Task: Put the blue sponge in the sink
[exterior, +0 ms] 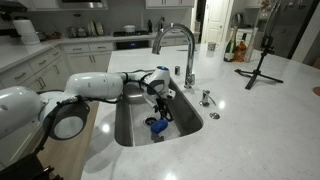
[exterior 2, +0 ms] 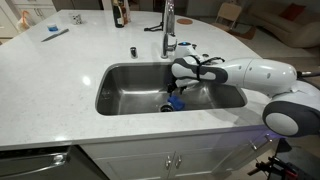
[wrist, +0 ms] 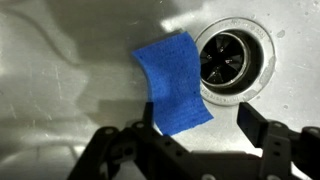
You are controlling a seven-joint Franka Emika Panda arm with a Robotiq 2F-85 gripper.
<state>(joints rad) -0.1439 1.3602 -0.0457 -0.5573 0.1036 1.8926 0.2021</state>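
The blue sponge (wrist: 174, 83) lies flat on the bottom of the steel sink (wrist: 60, 70), its edge beside the round drain (wrist: 231, 60). My gripper (wrist: 198, 125) hangs open just above it, fingers apart, holding nothing; the sponge's near end sits between and in front of the fingers. In both exterior views the gripper (exterior: 160, 108) (exterior 2: 178, 92) reaches down into the sink (exterior: 128, 120) (exterior 2: 125, 85), with the sponge (exterior: 159, 125) (exterior 2: 175, 102) below it on the basin floor. The arched chrome faucet (exterior: 178, 45) (exterior 2: 169, 25) stands behind the basin.
A white marble counter (exterior: 250, 105) (exterior 2: 50, 75) surrounds the sink. A black tripod (exterior: 261, 60) stands on it, and bottles (exterior: 238, 45) (exterior 2: 119, 12) sit at its far edge. Small fittings (exterior: 205, 98) (exterior 2: 132, 49) flank the faucet.
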